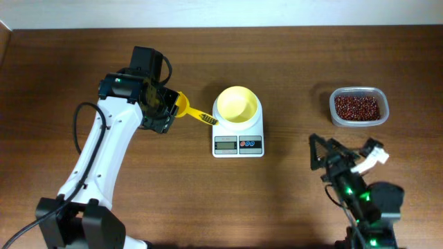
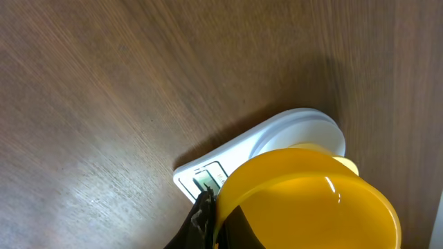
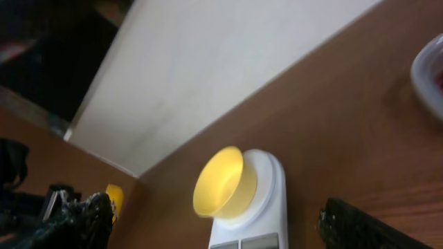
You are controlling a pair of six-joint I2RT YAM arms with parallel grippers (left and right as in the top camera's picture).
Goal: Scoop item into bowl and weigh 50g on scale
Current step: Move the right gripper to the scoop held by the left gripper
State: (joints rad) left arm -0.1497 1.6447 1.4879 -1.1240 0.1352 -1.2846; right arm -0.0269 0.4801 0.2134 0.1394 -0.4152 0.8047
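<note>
The pale yellow bowl (image 1: 237, 104) stands empty on the white scale (image 1: 237, 144) at the table's middle. The red-brown beans (image 1: 357, 106) fill a clear tub (image 1: 335, 117) at the right. My left gripper (image 1: 168, 108) is shut on a yellow scoop (image 1: 184, 106) just left of the scale, the scoop's handle pointing at it. In the left wrist view the scoop (image 2: 311, 200) fills the lower right over the scale (image 2: 291, 131), beside my finger (image 2: 206, 220). My right gripper (image 1: 325, 149) is open and empty, below and left of the tub. The right wrist view shows the bowl (image 3: 221, 181) on the scale (image 3: 266, 207).
The tub's rim shows at the right edge of the right wrist view (image 3: 430, 72). A pale wall (image 3: 228, 62) borders the table's far edge. The left arm (image 1: 104, 149) stretches along the left side of the table.
</note>
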